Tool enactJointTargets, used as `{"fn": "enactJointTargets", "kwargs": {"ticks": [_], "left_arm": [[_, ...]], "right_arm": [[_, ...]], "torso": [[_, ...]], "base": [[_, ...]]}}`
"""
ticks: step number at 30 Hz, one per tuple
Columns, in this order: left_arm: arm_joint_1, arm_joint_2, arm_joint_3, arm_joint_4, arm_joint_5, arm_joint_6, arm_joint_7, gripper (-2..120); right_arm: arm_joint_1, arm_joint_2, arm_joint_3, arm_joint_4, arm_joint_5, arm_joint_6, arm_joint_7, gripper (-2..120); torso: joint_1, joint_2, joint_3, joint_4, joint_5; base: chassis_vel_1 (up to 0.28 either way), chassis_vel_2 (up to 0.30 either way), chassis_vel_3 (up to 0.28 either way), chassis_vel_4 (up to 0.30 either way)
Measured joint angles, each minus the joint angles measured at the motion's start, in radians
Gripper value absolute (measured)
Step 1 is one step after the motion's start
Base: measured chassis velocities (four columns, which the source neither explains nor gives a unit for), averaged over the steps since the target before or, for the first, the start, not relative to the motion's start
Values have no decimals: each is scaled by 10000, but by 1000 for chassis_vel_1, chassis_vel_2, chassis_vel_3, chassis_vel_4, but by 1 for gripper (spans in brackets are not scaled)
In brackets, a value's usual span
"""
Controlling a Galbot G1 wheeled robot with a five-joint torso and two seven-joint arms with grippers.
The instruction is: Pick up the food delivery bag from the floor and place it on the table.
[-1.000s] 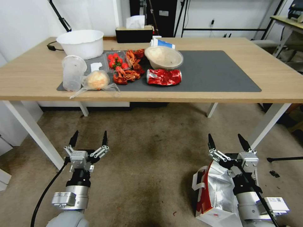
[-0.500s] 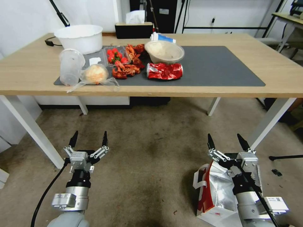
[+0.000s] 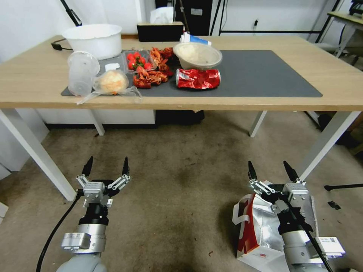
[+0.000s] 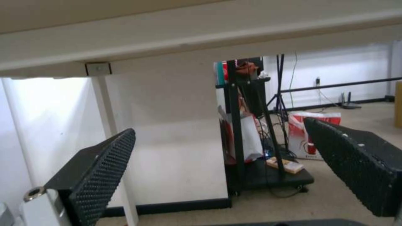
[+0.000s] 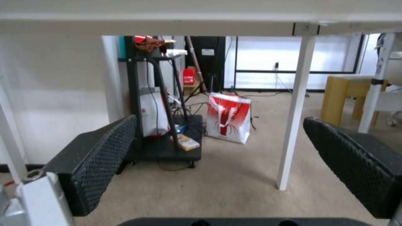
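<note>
Partly hidden behind the right arm, the food delivery bag [image 3: 261,230] stands on the floor [image 3: 181,181], its lower edge cut off. Right gripper [image 3: 269,169] hovers above it, fingers spread, empty; left gripper [image 3: 106,166] likewise spread, empty, short of the table [image 3: 340,94].

The head camera has shifted; nothing itself moved.

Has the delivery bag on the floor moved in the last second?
No. The delivery bag keeps its place against the carpet stain beside it; the whole head view shifted, so the camera moved.
</note>
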Motion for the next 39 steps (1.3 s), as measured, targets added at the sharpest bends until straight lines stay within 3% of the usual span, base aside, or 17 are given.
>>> {"fn": "enactJointTargets", "kwargs": {"ticks": [39], "left_arm": [[-150, 4, 70, 402, -7, -57, 60, 100]], "right_arm": [[116, 104, -49, -244, 11, -14, -42, 100]], "torso": [[-267, -1582, -1312, 0, 0]], "base": [[0, 0, 0, 0]]}}
